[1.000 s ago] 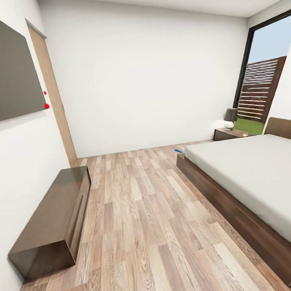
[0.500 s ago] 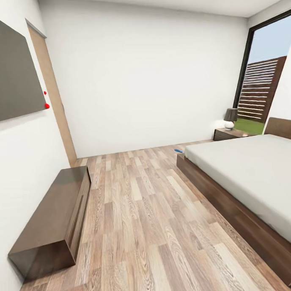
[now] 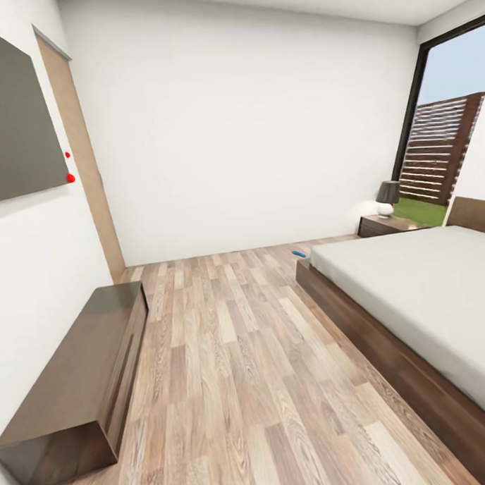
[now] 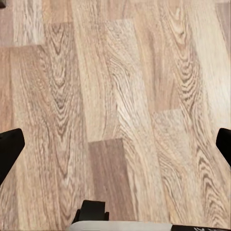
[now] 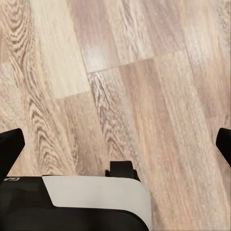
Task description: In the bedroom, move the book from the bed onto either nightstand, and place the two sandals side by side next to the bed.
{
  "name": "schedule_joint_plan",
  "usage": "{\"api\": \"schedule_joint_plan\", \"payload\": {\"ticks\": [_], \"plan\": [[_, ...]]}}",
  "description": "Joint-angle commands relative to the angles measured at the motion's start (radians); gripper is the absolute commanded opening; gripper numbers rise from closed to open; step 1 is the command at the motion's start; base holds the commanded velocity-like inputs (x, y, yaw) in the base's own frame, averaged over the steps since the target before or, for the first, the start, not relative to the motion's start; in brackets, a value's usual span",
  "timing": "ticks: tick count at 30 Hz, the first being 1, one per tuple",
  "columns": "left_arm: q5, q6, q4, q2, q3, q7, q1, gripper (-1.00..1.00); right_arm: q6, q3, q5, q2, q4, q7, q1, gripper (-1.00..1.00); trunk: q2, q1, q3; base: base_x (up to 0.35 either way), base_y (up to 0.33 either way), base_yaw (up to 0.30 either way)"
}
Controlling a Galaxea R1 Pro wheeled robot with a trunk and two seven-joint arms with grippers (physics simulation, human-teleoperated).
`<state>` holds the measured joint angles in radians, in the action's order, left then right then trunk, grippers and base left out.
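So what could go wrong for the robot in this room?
It might bump the bed, whose dark frame juts low over the floor, or clip the long bench by the wall. The one blue sandal in sight lies far off past the bed's corner and looks tiny, so it may be hard to line up on. Both pincers, left and right, are open over bare floor, so nothing has been picked up yet.

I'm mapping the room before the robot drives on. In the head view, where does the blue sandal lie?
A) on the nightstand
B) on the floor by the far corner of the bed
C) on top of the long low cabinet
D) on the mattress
B: the blue sandal lies on the wood floor just off the far corner of the bed.
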<state>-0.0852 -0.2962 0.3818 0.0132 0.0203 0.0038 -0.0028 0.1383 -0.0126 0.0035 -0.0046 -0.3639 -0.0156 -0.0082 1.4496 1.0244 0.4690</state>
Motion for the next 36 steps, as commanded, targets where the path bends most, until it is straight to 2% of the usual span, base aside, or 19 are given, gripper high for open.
{"api": "schedule_joint_plan", "payload": {"ticks": [1, 6, 11, 16, 20, 22, 26, 31, 34, 36], "plan": [[-0.006, -0.002, 0.002, 0.002, 0.001, 0.0, 0.0, 1.0, 0.003, -0.001, 0.0, 0.0, 0.0, -0.001, -0.001, 1.0, 0.0, 0.001, 0.001, 0.331, 0.0, 0.0], [-0.002, 0.001, 0.018, 0.01, -0.001, 0.003, 0.0, 1.0, 0.003, -0.001, -0.003, 0.0, -0.001, 0.004, 0.0, 1.0, 0.0, 0.001, 0.001, 0.333, 0.0, 0.0], [0.002, 0.001, 0.078, 0.007, -0.002, -0.001, -0.001, 1.0, 0.002, -0.004, -0.006, -0.004, 0.0, 0.007, 0.0, 1.0, 0.0, 0.001, 0.001, 0.331, 0.0, 0.0], [0.001, 0.0, 0.178, 0.005, -0.001, -0.001, -0.002, 1.0, -0.005, -0.016, -0.007, -0.004, -0.026, 0.005, 0.0, 1.0, 0.0, 0.001, 0.001, 0.312, 0.0, 0.0], [0.001, 0.0, 0.286, 0.007, -0.001, 0.002, -0.002, 1.0, -0.013, -0.02, -0.007, -0.002, -0.121, -0.001, -0.001, 1.0, 0.0, 0.001, 0.001, 0.307, 0.0, 0.0], [0.001, 0.001, 0.361, 0.008, 0.0, 0.004, -0.002, 1.0, -0.034, -0.021, -0.007, -0.002, -0.215, -0.002, -0.001, 1.0, 0.0, 0.001, 0.001, 0.311, 0.0, 0.0], [0.001, 0.002, 0.408, 0.009, -0.001, 0.002, -0.003, 1.0, -0.061, -0.024, -0.013, -0.003, -0.272, -0.002, -0.002, 1.0, 0.0, 0.001, 0.001, 0.319, 0.0, 0.0], [0.0, 0.0, 0.416, 0.007, -0.001, -0.001, -0.003, 1.0, -0.064, -0.069, -0.045, -0.019, -0.285, 0.002, -0.002, 1.0, 0.0, 0.001, 0.001, 0.262, 0.0, 0.0], [-0.001, 0.0, 0.407, 0.006, -0.001, -0.001, -0.003, 1.0, -0.066, -0.078, -0.05, -0.03, -0.285, 0.005, -0.002, 1.0, 0.0, 0.001, 0.001, 0.168, 0.0, 0.0], [-0.001, -0.001, 0.371, 0.006, 0.0, -0.002, -0.003, 1.0, -0.067, -0.082, -0.051, -0.034, -0.285, 0.006, -0.002, 1.0, 0.0, 0.001, 0.001, 0.14, 0.0, 0.0]]}}
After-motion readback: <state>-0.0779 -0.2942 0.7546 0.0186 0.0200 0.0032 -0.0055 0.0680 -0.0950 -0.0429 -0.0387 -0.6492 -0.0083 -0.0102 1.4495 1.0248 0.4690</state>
